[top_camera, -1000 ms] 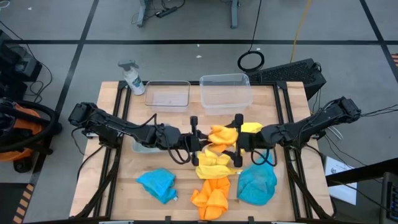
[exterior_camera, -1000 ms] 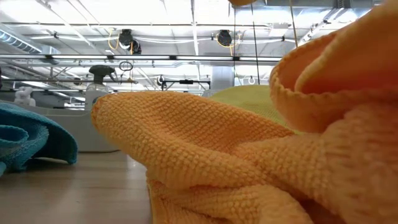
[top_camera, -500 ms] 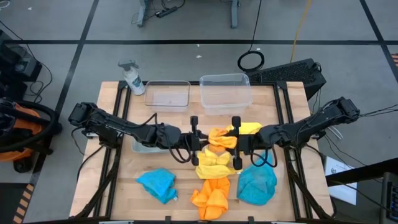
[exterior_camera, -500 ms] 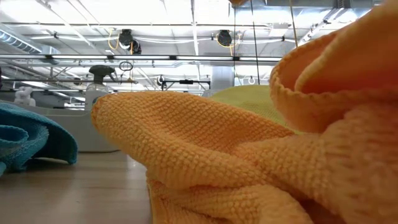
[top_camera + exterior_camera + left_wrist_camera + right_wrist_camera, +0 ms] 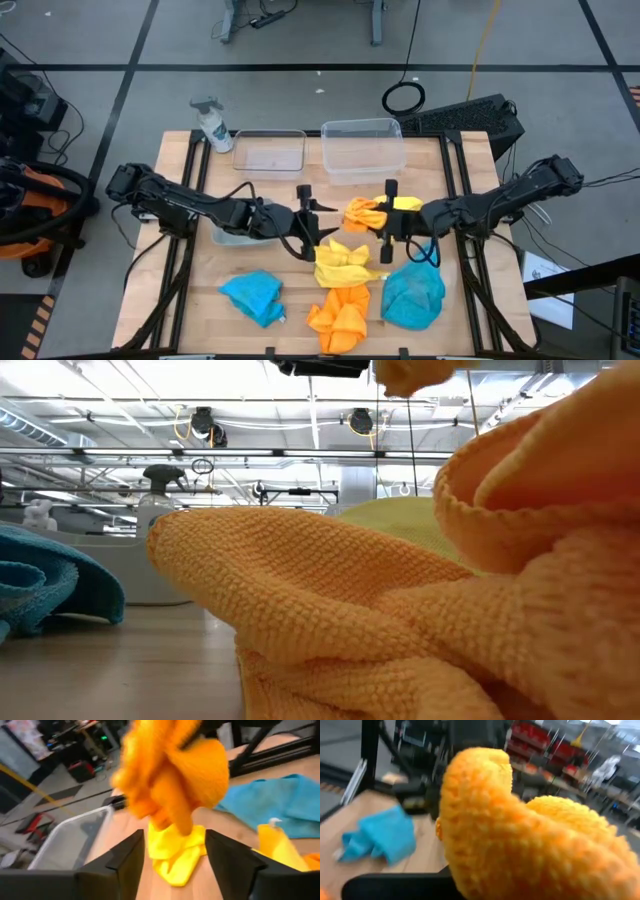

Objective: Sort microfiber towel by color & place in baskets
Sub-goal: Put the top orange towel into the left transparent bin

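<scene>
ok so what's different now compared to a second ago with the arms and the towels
The right gripper, shut on the orange towel, holds it above the pile; it now hangs into the top of the low view. The left gripper, open, has drawn back slightly toward its own side, free of the cloth. The yellow towel, both blue towels, the other orange towel, the baskets and the spray bottle stayed put.
</scene>
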